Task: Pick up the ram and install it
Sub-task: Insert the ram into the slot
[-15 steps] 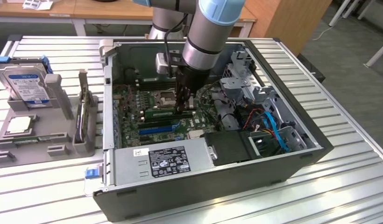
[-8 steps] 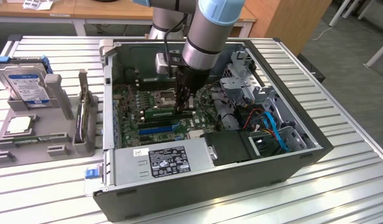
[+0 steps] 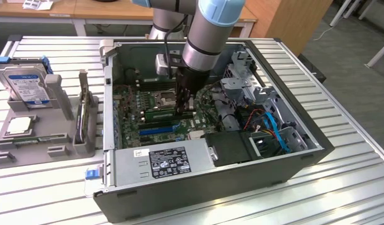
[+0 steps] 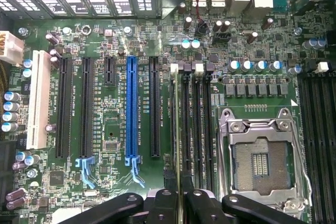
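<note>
Gripper (image 4: 179, 205) clamped on ram (image 4: 178, 156); ram edge-on above motherboard (image 4: 247, 51), parallel to black memory slots (image 4: 202, 124); CPU socket (image 4: 260, 156) beside slots; seating unclear.

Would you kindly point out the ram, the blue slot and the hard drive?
ram (image 4: 178, 129): wrist view, its thin edge, mid-length
blue slot (image 4: 131, 108): wrist view, middle of its strip
hard drive (image 3: 27, 86): exterior view, its blue-and-white label

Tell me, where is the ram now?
In the wrist view, the ram stands edge-on in the gripper, over the black slots beside the processor socket.
</note>
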